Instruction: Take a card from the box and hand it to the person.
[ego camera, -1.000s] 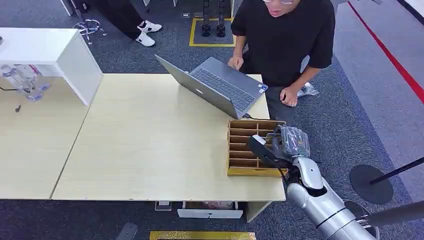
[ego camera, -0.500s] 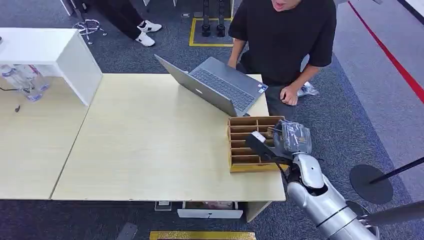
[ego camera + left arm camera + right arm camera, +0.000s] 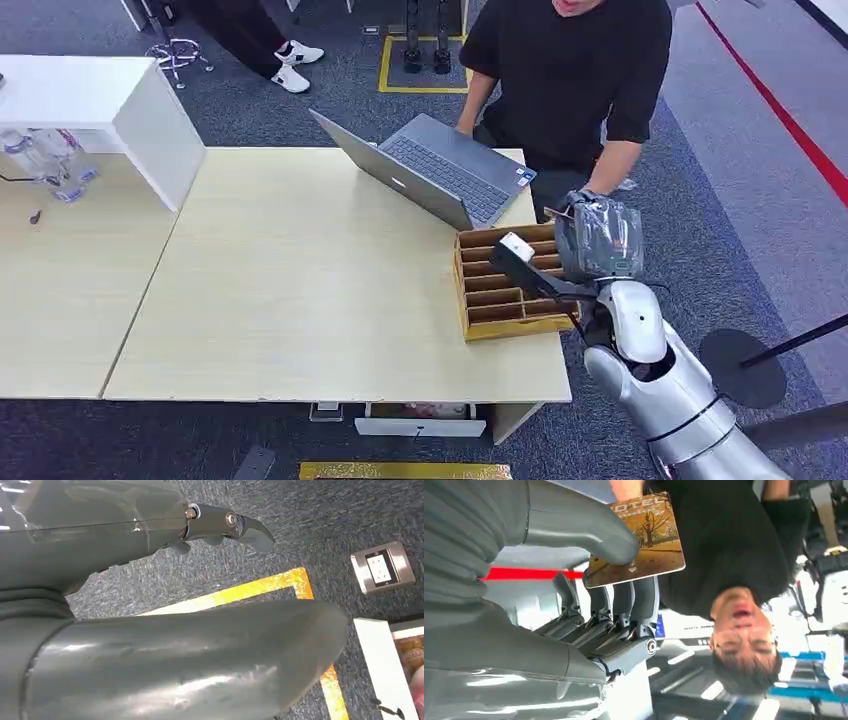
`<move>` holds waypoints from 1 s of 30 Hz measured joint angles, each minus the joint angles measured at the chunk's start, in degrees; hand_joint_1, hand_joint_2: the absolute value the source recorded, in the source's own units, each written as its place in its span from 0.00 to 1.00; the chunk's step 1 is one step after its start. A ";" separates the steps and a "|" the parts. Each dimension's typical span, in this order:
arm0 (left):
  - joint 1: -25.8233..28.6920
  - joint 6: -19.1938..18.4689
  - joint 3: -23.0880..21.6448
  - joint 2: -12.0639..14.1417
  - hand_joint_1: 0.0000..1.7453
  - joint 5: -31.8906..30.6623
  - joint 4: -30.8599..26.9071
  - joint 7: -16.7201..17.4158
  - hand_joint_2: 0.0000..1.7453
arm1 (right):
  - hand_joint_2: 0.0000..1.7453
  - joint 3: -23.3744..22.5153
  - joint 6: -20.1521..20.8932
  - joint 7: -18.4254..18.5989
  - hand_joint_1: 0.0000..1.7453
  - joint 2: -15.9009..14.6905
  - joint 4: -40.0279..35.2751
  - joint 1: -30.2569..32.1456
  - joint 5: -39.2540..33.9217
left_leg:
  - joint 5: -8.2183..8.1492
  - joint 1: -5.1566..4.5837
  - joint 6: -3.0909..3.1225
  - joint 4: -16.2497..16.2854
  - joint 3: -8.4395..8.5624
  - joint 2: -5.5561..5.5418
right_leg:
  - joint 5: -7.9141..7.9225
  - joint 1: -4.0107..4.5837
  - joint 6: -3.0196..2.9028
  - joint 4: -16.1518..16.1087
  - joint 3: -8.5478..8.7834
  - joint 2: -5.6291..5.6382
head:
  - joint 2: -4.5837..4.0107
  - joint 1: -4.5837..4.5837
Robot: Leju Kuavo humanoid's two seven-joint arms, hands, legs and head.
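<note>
Right hand (image 3: 597,238) raised above the far right corner of the box (image 3: 505,287) on the worktop (image 3: 300,290), card (image 3: 640,542) pinched between thumb and fingers (image 3: 624,600), held toward the person (image 3: 575,70), left hand (image 3: 220,522) hanging over carpet, holding nothing, fingers open

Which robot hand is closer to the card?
Right. The right robot hand holds the card between thumb and fingers. The left robot hand hangs over the carpet floor, away from it.
</note>
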 joint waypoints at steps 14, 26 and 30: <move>-0.02 0.00 -0.02 -0.09 0.00 0.00 0.00 0.18 0.00 | 1.00 -3.08 1.53 2.03 0.67 -3.21 -3.04 -0.54 -2.56 | 0.00 0.00 0.00 0.00 0.00 0.00 | 0.00 0.00 0.00 0.00 -0.02 0.00 | 0.00 0.02; -0.04 0.02 -0.07 -0.09 0.00 -0.02 0.00 0.57 0.00 | 1.00 -5.05 -0.07 2.27 0.70 -4.26 -0.64 1.67 -4.74 | -0.02 0.00 0.02 0.00 -0.01 0.00 | 0.00 0.00 0.00 0.00 -0.04 0.01 | 0.00 0.00; -0.04 0.11 -0.07 -0.09 0.00 0.00 0.00 0.57 0.00 | 1.00 -5.16 -0.17 2.30 0.76 -4.31 0.02 1.87 -5.11 | -0.02 0.00 0.02 0.00 -0.01 0.00 | 0.00 0.00 0.00 0.00 -0.04 0.01 | 0.00 0.02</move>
